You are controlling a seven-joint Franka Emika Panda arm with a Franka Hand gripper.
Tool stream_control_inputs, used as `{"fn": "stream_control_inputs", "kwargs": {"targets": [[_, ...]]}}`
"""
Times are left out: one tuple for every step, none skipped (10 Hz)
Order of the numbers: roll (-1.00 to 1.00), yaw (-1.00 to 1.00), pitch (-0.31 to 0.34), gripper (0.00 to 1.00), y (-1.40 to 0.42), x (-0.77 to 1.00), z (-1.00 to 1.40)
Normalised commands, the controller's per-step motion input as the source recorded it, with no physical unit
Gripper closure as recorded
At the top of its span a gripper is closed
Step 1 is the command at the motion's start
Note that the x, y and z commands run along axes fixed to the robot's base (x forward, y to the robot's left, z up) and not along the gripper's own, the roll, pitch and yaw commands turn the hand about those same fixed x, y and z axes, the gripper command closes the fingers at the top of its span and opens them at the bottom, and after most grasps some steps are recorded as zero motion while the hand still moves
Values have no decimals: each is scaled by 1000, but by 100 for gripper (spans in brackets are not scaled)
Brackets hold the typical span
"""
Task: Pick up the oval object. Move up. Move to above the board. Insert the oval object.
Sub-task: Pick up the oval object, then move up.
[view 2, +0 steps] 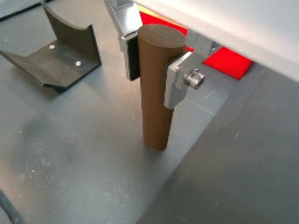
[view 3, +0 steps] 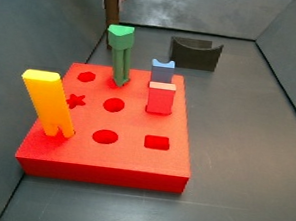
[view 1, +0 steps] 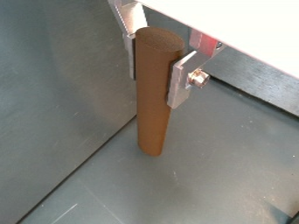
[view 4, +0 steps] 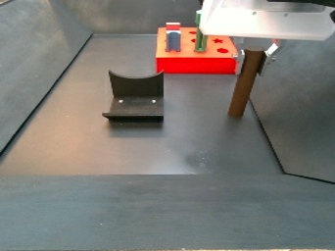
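The gripper (view 2: 156,63) sits over the grey floor with its silver fingers (view 1: 184,80) pinching the upper part of the oval object (view 1: 153,92), one plate on each side, as both wrist views show. The oval object (view 2: 158,87) stands upright; its lower end seems to meet the floor, though contact cannot be confirmed. In a side view the gripper (view 4: 252,50) is at the right of the scene, and the brown peg (view 4: 245,84) hangs just near of the board (view 4: 197,59), apart from it. The fixture (view 4: 133,96) stands on the floor to the left, well apart from the peg.

In a side view the board (view 3: 105,158) lies near the camera, with the oval object (view 3: 113,4) far behind it. A yellow peg (view 3: 48,102), a green peg (view 3: 119,54), a red block (view 3: 162,97) and a blue piece (view 3: 164,71) stand on the board. The fixture (view 3: 195,53) sits just right of centre.
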Motion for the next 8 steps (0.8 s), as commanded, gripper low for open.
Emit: {"fn": "stream_control_inputs", "kwargs": {"targets": [[0,0,0,100,0,0,0],[0,0,0,100,0,0,0],[0,0,0,100,0,0,0],[0,0,0,100,0,0,0],[0,0,0,100,0,0,0],[0,0,0,100,0,0,0],[0,0,0,100,0,0,0],[0,0,0,100,0,0,833]]}}
